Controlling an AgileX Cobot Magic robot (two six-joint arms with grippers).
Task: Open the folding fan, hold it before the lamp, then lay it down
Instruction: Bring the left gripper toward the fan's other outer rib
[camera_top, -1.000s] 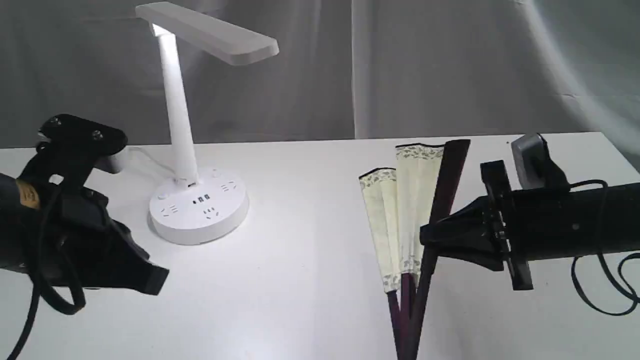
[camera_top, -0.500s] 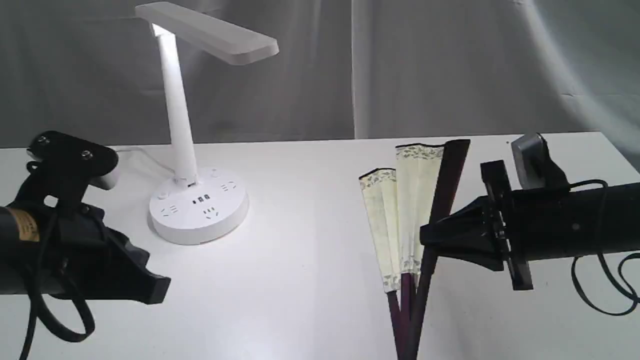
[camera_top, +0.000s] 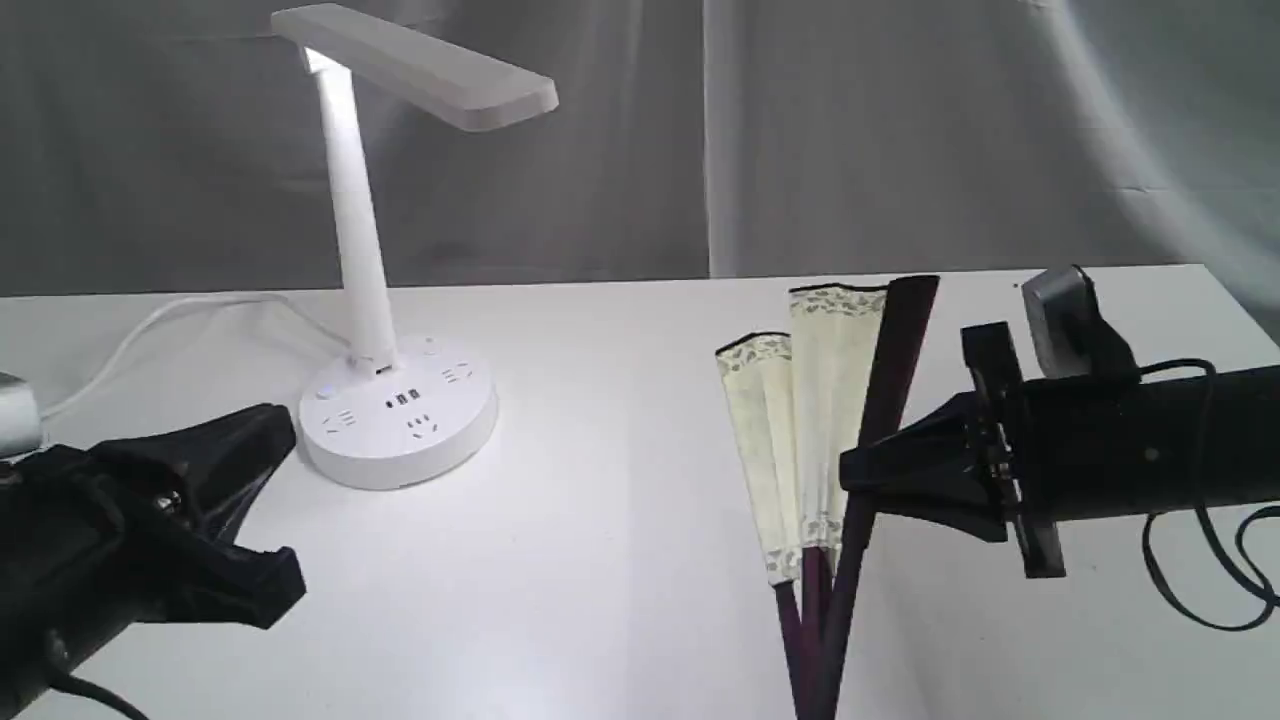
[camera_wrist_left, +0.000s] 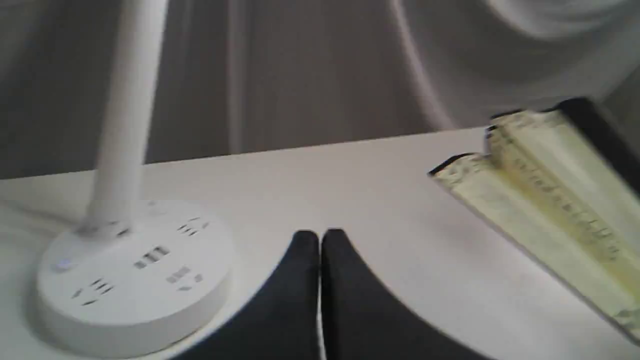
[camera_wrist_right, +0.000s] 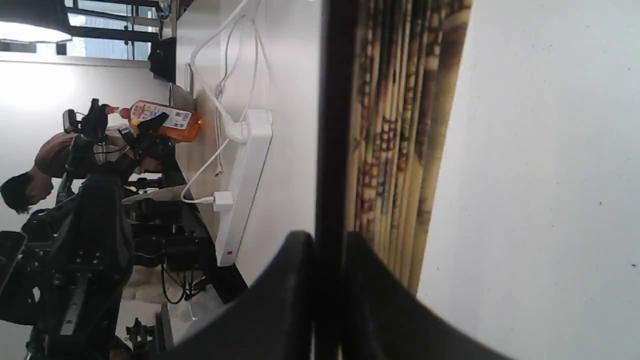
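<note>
Right gripper (camera_top: 858, 482) clamped on the folding fan's (camera_top: 800, 420) outer dark guard (camera_top: 893, 370), roughly mid-length. Right wrist view shows the guard pinched between both fingers (camera_wrist_right: 295, 280).

Fan only partly spread: two narrow bundles of cream pleats to the left of the gripped guard, speckled border at the tips. Maroon ribs converge toward the near edge of the bench (camera_top: 600, 520); pivot cut off by the frame. Fan is in the right half of the bench, tips pointing at the far edge. Can't tell whether the pleats rest on the surface or hang just above it.

Left gripper (camera_wrist_left: 320, 239): fingers pressed together, nothing between them, raised well above the near-left part of the bench, near the lamp (camera_top: 398, 420) base.

Lamp stands left of centre toward the far edge, stem upright with a slight lean, flat head (camera_top: 420, 65) out to the right, light on. White cord (camera_top: 150, 325) runs from the base toward the left edge. Fan and lamp well apart.
</note>
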